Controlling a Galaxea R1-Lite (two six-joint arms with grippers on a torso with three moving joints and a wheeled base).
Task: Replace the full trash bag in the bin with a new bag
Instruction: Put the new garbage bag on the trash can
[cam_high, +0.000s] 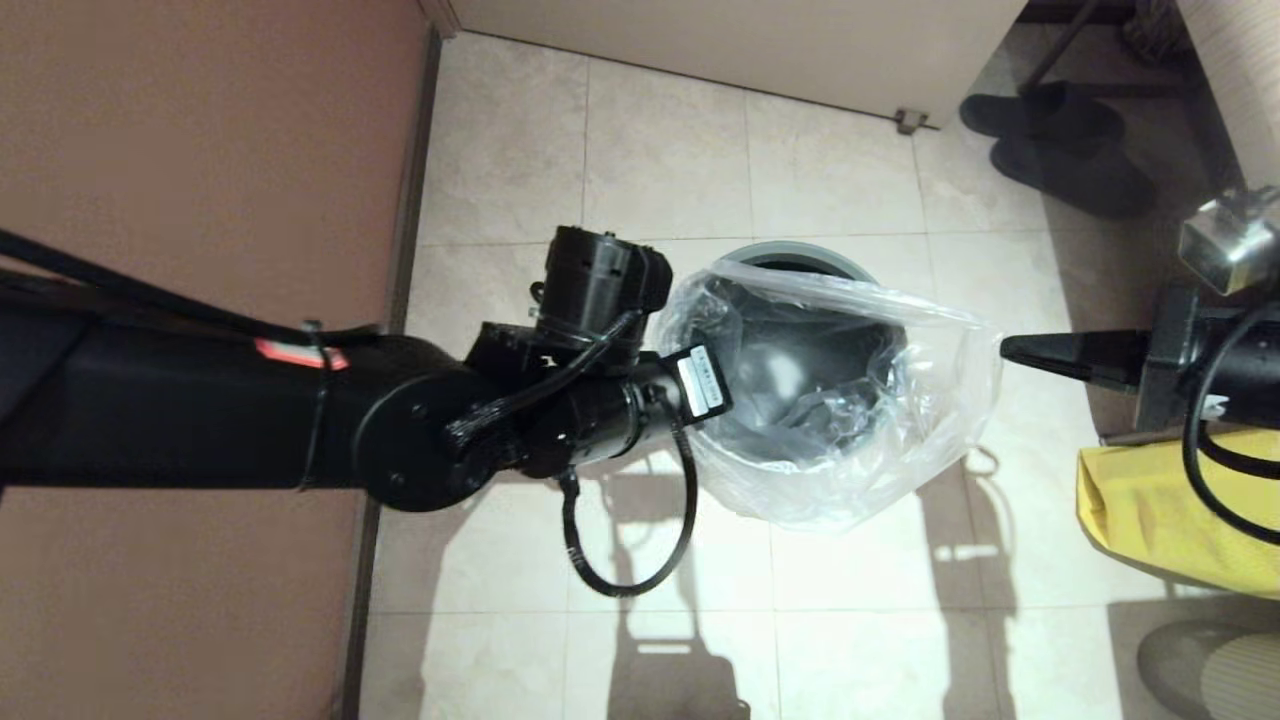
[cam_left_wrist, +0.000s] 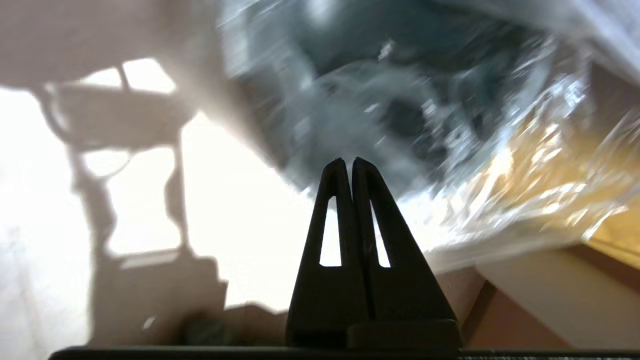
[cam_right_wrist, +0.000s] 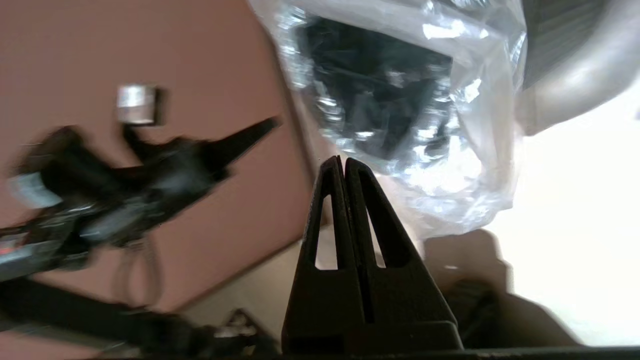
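The new bag (cam_high: 830, 400) was draped over the bin (cam_high: 800, 262) between both pressed-together, empty pincers, the left pincer (cam_left_wrist: 348, 161) nearer, the right pincer (cam_high: 1010, 347) just beside.

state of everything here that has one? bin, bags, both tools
round dark grey bin: upright, open-topped
clear crinkly plastic bag: mouth open, draped over the bin, loose on the right
opaque yellow bag: on the floor
left tool: shut, empty
right tool: shut, empty

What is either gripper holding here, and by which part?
Nothing. The left gripper and the right gripper are both shut on nothing, jaws pressed together, each apart from the new bag draped over the bin.
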